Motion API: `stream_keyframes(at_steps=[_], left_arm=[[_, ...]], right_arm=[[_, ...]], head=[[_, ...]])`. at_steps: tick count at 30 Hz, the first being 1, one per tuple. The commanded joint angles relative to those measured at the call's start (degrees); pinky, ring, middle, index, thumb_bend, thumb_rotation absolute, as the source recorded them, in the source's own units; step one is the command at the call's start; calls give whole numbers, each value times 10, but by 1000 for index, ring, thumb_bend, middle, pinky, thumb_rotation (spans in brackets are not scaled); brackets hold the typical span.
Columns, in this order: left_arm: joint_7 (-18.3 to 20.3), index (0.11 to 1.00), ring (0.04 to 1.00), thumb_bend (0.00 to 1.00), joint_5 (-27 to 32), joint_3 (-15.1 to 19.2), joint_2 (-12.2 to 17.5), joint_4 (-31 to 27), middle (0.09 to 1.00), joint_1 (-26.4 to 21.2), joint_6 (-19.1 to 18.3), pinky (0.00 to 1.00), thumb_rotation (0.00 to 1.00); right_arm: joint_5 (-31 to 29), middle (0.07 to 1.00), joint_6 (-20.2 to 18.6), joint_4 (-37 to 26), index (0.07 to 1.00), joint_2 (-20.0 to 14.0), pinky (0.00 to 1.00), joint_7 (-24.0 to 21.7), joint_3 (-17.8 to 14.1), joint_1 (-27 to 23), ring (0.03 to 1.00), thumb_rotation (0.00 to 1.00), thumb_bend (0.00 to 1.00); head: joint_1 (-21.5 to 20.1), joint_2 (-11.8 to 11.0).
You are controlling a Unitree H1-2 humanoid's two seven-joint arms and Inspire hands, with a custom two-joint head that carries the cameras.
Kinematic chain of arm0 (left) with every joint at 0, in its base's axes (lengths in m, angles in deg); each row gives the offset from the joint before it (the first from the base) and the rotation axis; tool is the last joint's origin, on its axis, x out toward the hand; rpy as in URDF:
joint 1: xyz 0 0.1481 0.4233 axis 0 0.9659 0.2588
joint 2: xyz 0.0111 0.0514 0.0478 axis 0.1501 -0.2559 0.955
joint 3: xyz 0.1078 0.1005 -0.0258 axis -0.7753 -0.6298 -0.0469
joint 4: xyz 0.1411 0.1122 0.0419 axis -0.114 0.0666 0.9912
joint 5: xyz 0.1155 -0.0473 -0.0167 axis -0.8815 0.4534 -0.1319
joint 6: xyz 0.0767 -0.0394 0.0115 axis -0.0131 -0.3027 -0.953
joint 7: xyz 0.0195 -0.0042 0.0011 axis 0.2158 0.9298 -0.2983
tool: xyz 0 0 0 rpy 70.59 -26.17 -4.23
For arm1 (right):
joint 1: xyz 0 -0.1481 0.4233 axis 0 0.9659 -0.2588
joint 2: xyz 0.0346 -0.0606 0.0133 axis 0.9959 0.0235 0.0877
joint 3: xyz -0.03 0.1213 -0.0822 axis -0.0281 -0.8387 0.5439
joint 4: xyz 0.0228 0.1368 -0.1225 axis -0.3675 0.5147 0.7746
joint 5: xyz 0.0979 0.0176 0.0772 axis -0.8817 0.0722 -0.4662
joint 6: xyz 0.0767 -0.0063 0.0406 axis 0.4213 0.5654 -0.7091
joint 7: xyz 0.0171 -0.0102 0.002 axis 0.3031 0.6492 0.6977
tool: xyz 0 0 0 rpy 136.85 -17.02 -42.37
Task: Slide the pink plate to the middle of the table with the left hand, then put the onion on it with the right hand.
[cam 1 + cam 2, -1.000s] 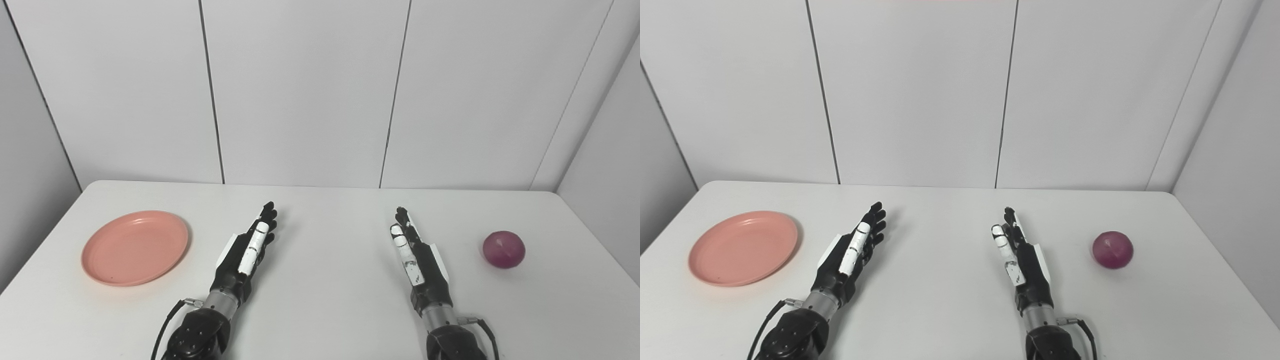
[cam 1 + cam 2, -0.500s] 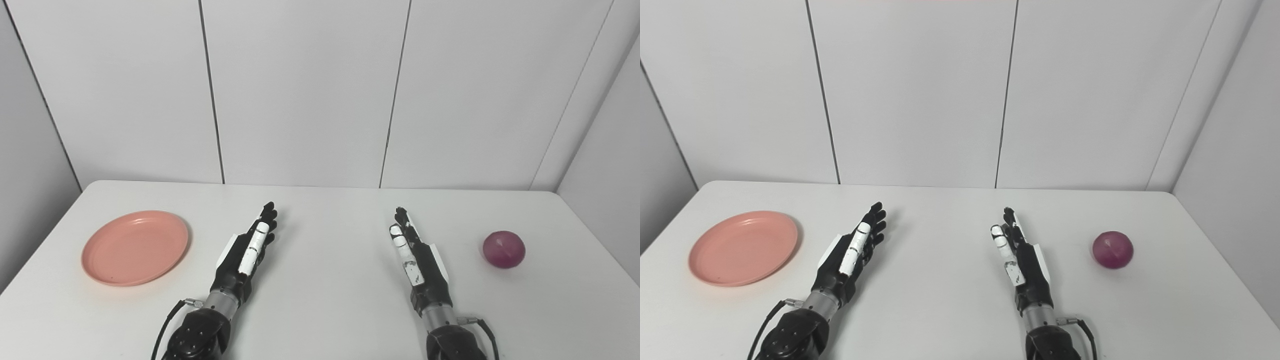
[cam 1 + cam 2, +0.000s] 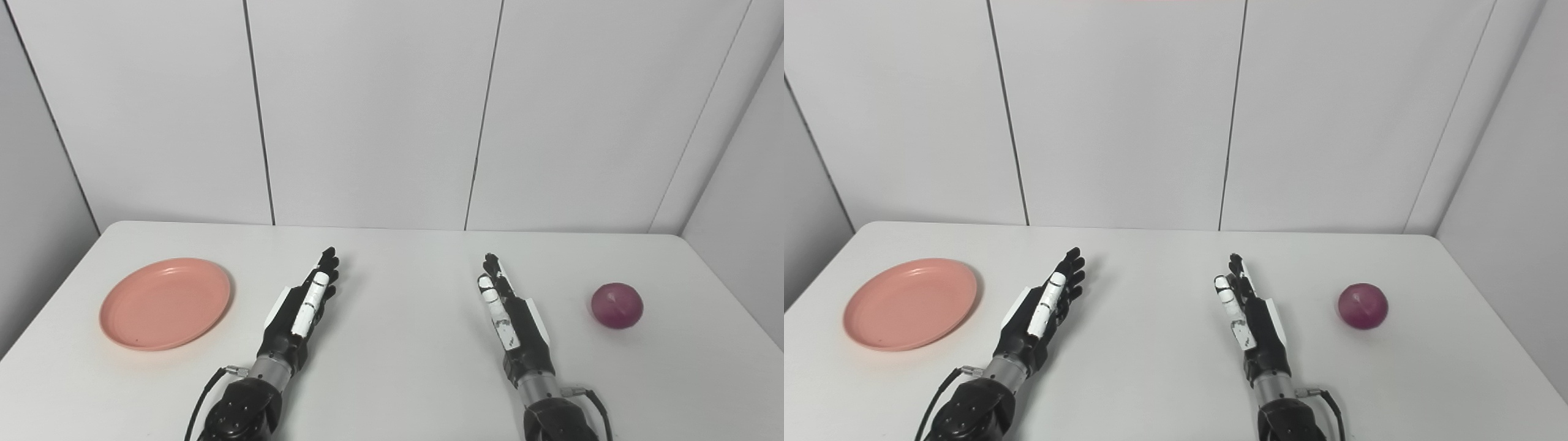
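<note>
A pink plate [image 3: 165, 302] lies empty near the table's left edge. A purple-red onion [image 3: 617, 305] rests on the table at the far right. My left hand [image 3: 301, 309] lies between them, left of centre, fingers stretched forward, holding nothing, about a hand's width right of the plate. My right hand [image 3: 509, 312] lies right of centre, also stretched out and holding nothing, with the onion a short way to its right. Neither hand touches the plate or the onion.
The white table [image 3: 398, 288] has rounded far corners and ends at a pale panelled wall [image 3: 367, 110]. A side wall [image 3: 741, 202] stands close to the table's right edge. Cables [image 3: 205, 392] trail from both wrists at the bottom edge.
</note>
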Motion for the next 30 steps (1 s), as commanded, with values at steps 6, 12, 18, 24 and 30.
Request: stream_keyframes(at_steps=[6, 12, 18, 24, 30], left_arm=[[-2, 1000, 1000, 634, 0, 3, -4, -19, 1000, -19, 3, 1000, 1000], [-1, 1000, 1000, 629, 1, 3, -4, -20, 1000, -19, 4, 1000, 1000], [-2, 1000, 1000, 630, 0, 3, -4, -20, 1000, -19, 2, 1000, 1000], [-1, 1000, 1000, 636, -1, 2, -3, -19, 1000, -19, 4, 1000, 1000], [-1, 1000, 1000, 637, 0, 2, -4, -20, 1000, -19, 3, 1000, 1000]], right_arm=[[-2, 989, 23, -14, 978, 2, 1000, -1, -2, -29, 983, 913, 617], [-1, 995, 23, -16, 982, 1, 1000, -2, 0, -28, 987, 924, 621], [-2, 1000, 24, -16, 994, 0, 1000, -3, -1, -29, 991, 930, 615], [-2, 1000, 21, -18, 1000, -1, 1000, -5, 0, -29, 997, 943, 600], [-2, 1000, 23, -16, 1000, -2, 1000, -6, 0, -30, 993, 946, 599]], head=[[0, 0], [0, -1], [0, -1], [0, -1], [0, 0]])
